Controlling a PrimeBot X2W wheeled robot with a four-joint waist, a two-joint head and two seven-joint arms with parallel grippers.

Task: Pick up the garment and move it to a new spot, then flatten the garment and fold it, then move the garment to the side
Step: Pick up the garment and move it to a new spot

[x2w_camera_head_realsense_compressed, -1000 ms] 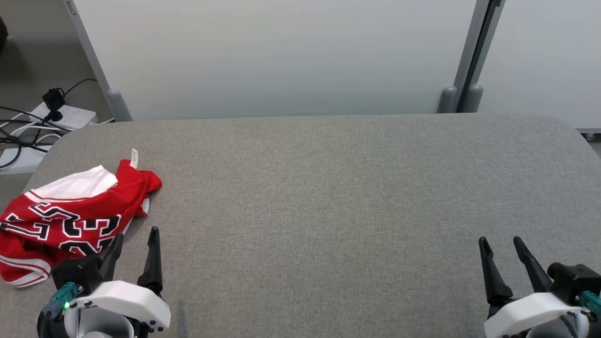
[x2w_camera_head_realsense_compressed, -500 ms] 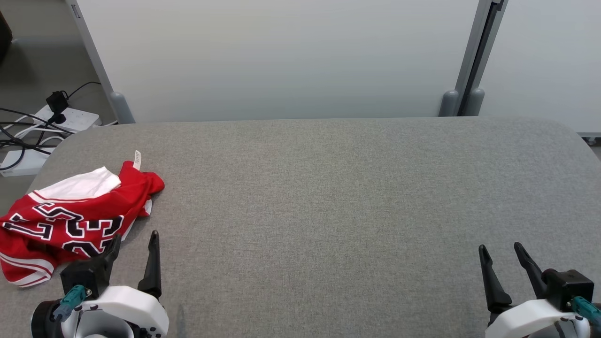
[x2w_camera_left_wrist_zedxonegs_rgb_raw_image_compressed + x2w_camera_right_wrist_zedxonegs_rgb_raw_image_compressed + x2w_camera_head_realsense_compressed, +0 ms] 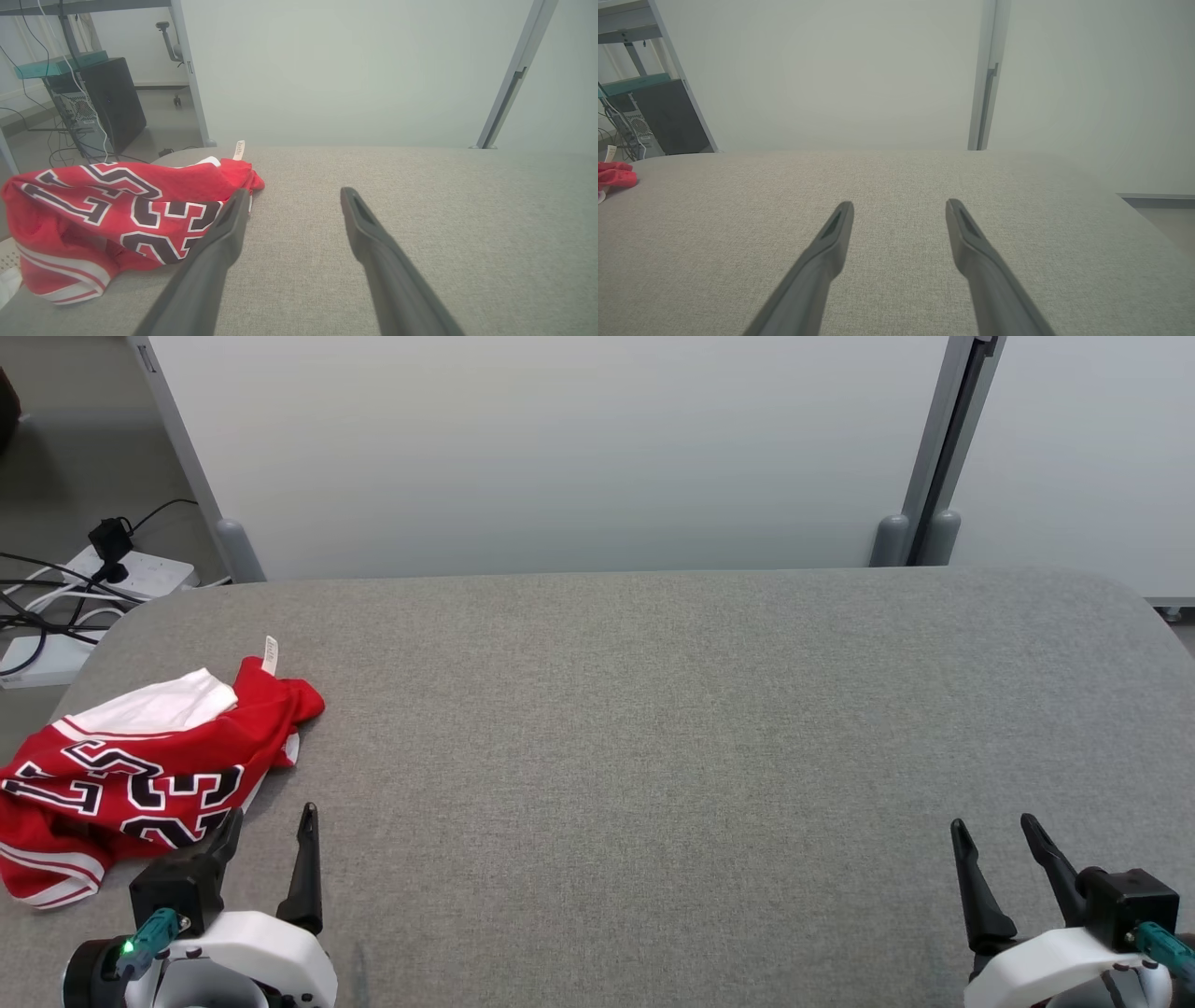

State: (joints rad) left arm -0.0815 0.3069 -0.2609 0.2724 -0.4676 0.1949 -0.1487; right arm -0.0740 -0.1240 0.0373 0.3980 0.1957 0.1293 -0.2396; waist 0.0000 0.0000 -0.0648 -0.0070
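Garment (image 3: 140,775) unmoved, left tool (image 3: 271,812) drawn back slightly

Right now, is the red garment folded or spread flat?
Neither: the garment lies crumpled in a heap, its printed number wrinkled and white fabric showing.

Left gripper (image 3: 271,814): two long dark tapering fingers (image 3: 302,873), slotted near the tips, on a glossy white housing (image 3: 257,943); black block (image 3: 177,891) beside it, teal connector (image 3: 149,931) with green light lit. Right gripper (image 3: 991,823): same build.
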